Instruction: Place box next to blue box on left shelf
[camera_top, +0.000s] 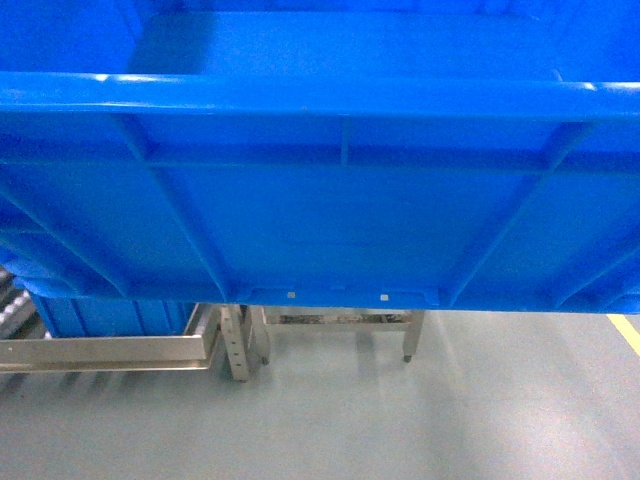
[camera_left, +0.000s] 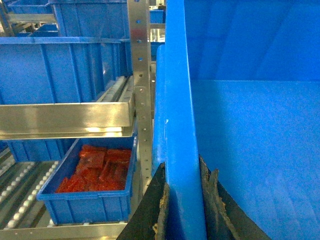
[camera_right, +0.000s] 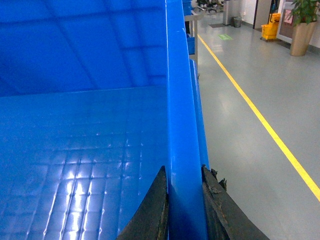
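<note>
The box (camera_top: 330, 190) fills most of the head view, held off the floor (camera_top: 420, 420) with its ribbed outer wall facing the camera and two pale dots at its base edge; it looks like stiff moulded plastic, bulky rather than heavy since its interior shows bare in both wrist views, yet wide enough that it would likely tip or twist if carried by one side; the thick rim on opposite walls is the sensible hold, though the smooth plastic could slip. The left shelf (camera_left: 67, 117), a steel-railed rack with white rollers, stands beside the box on the left; blue crates (camera_left: 65, 65) sit on its upper level, contents hidden; a smaller blue bin (camera_left: 87, 197) on the lower rollers holds red pieces (camera_left: 95, 170). The left gripper (camera_left: 182, 200) is clamped on the box's left rim, one jaw inside and one outside; the right gripper (camera_right: 182, 200) pinches the right rim likewise.
</note>
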